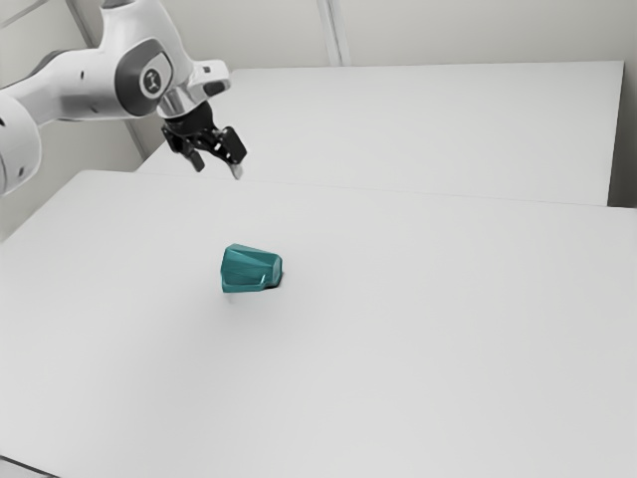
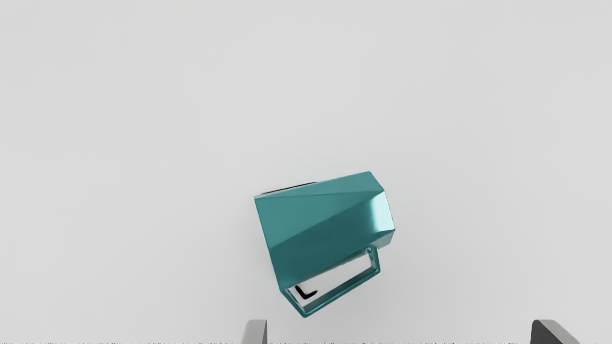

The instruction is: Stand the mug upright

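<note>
Where the exterior view looks on, mug [image 1: 247, 267] lies on its side on the table [image 1: 418, 339], narrow end toward the exterior view's right. Gripper [image 1: 217, 167] hangs in the air, higher than the mug and apart from it. Tabletop runs out around the mug; far edge well beyond it, widest stretch off to the exterior view's right.

Wrist view: fingers [image 2: 256, 332] spread wide, released, nothing between them. Handle [image 2: 342, 293] on the mug's side nearer the fingers, not touching them.
</note>
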Robot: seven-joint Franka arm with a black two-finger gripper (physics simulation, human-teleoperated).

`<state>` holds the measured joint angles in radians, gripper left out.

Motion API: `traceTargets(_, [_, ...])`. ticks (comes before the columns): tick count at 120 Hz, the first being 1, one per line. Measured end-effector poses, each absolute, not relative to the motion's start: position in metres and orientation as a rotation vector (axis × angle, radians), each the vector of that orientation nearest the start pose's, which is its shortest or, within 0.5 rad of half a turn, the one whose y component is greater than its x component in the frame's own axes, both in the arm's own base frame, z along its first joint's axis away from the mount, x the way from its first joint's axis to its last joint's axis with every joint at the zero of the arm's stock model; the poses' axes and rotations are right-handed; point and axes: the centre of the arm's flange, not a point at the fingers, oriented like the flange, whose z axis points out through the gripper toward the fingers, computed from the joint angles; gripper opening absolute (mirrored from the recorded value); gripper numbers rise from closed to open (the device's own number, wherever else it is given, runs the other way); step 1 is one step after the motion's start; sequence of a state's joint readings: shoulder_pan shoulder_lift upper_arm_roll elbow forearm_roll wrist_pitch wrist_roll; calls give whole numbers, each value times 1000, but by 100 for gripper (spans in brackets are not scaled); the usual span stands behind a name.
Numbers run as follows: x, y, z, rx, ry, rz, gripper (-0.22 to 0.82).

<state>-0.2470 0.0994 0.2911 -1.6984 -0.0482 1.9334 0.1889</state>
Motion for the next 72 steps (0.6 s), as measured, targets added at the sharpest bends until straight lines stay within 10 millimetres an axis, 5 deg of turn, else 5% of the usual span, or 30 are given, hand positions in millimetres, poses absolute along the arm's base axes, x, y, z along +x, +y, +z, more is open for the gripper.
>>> traceTargets(26, [550,46,546,-3250,164,-233,60])
traceTargets(44, [506,142,508,-3368,-190,-167,60])
traceTargets(72, [481,162,427,-3543,-489,9,60])
